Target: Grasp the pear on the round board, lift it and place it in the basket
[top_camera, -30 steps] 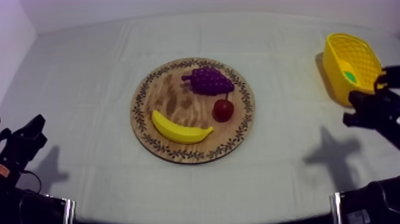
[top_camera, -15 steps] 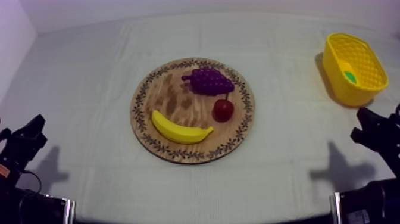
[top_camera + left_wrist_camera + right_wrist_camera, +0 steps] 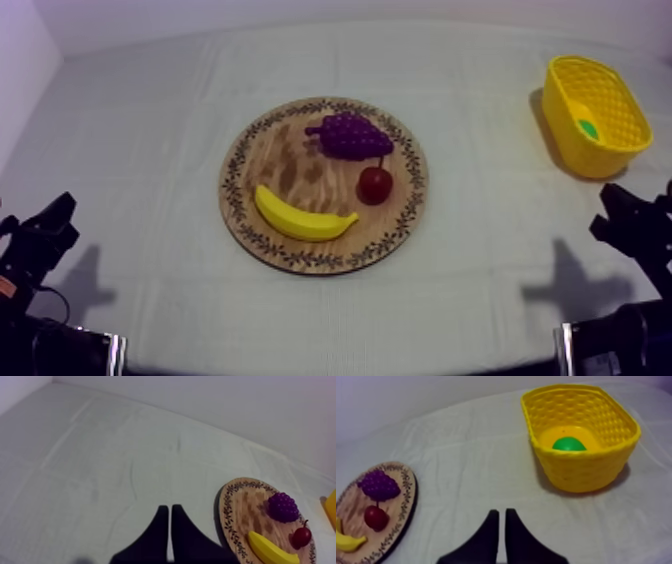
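First, the left gripper (image 3: 167,512) has its fingers pressed together in a narrow wedge, holding nothing. The wooden board (image 3: 245,511) lies ahead of it to the right, carrying a banana (image 3: 270,551), grapes (image 3: 283,507) and a small red fruit (image 3: 301,537). The right gripper (image 3: 499,514) is likewise a narrow, empty wedge. The yellow basket (image 3: 576,471) stands ahead of it, with the pear (image 3: 568,444) lying inside.

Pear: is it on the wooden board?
No, the pear lies inside the yellow basket, while the wooden board holds the banana, the grapes and the small red fruit.
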### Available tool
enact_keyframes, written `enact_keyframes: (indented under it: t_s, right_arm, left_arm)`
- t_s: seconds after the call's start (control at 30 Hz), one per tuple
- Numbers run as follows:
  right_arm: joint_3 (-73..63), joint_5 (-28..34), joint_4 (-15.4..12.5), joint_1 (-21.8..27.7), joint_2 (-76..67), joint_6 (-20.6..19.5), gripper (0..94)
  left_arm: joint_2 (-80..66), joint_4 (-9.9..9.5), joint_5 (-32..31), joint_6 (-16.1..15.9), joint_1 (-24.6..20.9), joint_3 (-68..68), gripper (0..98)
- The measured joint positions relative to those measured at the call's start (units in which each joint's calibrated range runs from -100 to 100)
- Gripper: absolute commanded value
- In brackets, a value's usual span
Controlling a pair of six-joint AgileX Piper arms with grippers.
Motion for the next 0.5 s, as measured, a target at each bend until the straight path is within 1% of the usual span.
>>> enact_keyframes:
  t_s: [0.2, 0.3, 0.4, 0.5]
  right_arm:
    - [0.0, 0.0, 0.0, 0.0, 0.0, 5.9, 0.2]
    - [0.0, 0.0, 0.1, 0.0, 0.0, 8.1, 0.2]
    - [0.0, 0.0, 0.1, 0.0, 0.0, 9.0, 0.2]
    - [0.0, -0.1, 0.1, 0.0, 0.0, 9.0, 0.2]
  left_arm:
    - [0.0, 0.0, 0.0, 0.0, 0.0, 0.0, 0.1]
    - [0.0, 0.0, 0.0, 0.0, 0.0, 0.0, 0.1]
    - [0.0, 0.0, 0.0, 0.0, 0.0, 0.0, 0.1]
    - [0.0, 0.0, 0.0, 0.0, 0.0, 0.0, 0.1]
